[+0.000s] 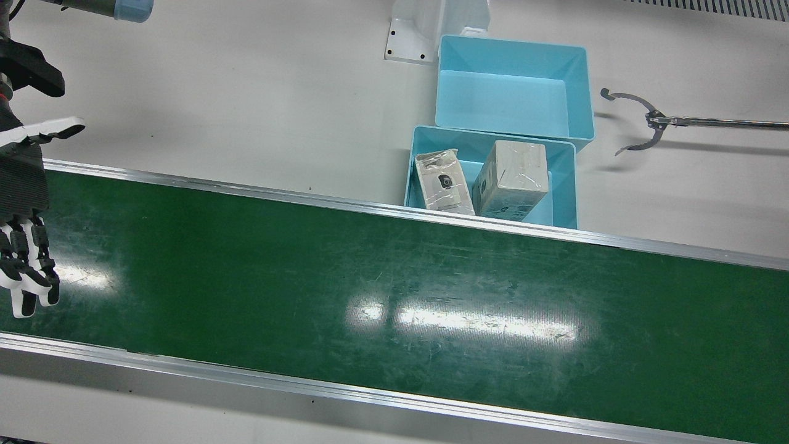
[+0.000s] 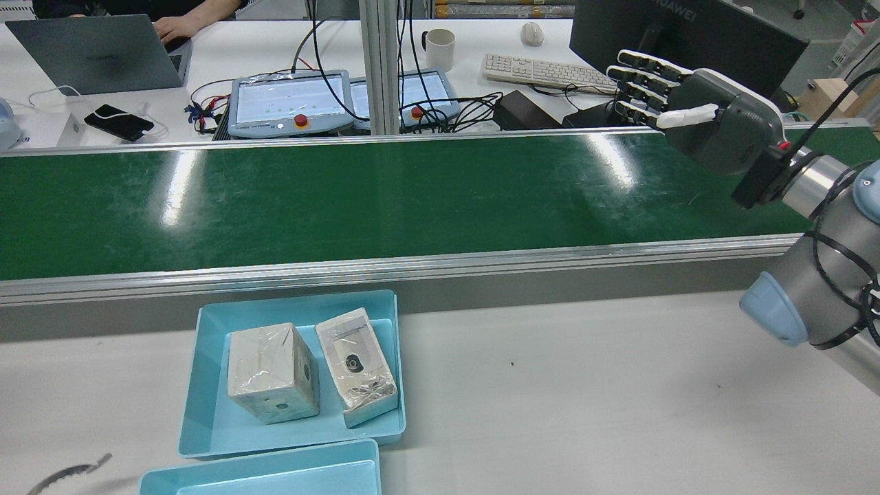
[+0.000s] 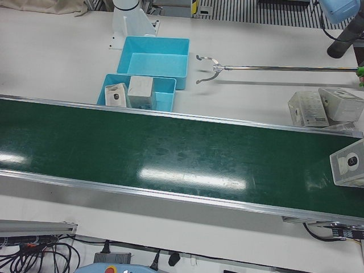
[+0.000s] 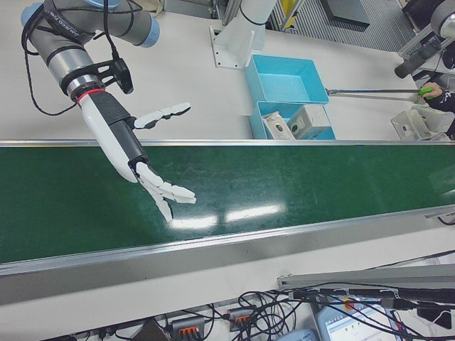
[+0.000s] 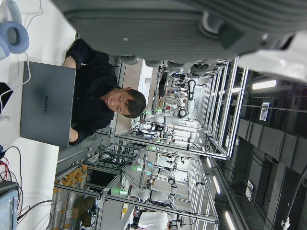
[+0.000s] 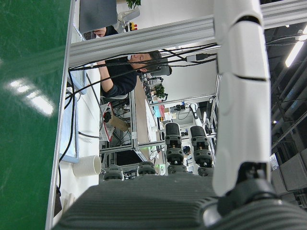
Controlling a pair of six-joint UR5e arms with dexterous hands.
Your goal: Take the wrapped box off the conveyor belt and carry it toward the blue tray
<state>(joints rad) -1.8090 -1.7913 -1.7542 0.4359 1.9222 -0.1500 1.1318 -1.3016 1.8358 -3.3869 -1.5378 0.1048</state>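
Note:
A wrapped box (image 3: pixel 348 162) lies on the green conveyor belt (image 3: pixel 170 153) at its far end on my left arm's side; it shows only in the left-front view. My right hand (image 1: pixel 23 209) hovers open and empty over the belt's opposite end; it also shows in the rear view (image 2: pixel 701 110) and the right-front view (image 4: pixel 135 160). The near blue tray (image 1: pixel 564 203) beside the belt holds two wrapped boxes, one flat (image 1: pixel 441 182) and one taller (image 1: pixel 515 179). Of my left hand only the palm (image 5: pixel 192 24) shows, with nothing in it.
A second, empty blue tray (image 1: pixel 511 86) stands behind the first. A long grabber tool (image 1: pixel 647 123) reaches in beside the trays. Two more wrapped boxes (image 3: pixel 324 106) lie on the table by the belt. Monitor, keyboard and laptop sit beyond the belt.

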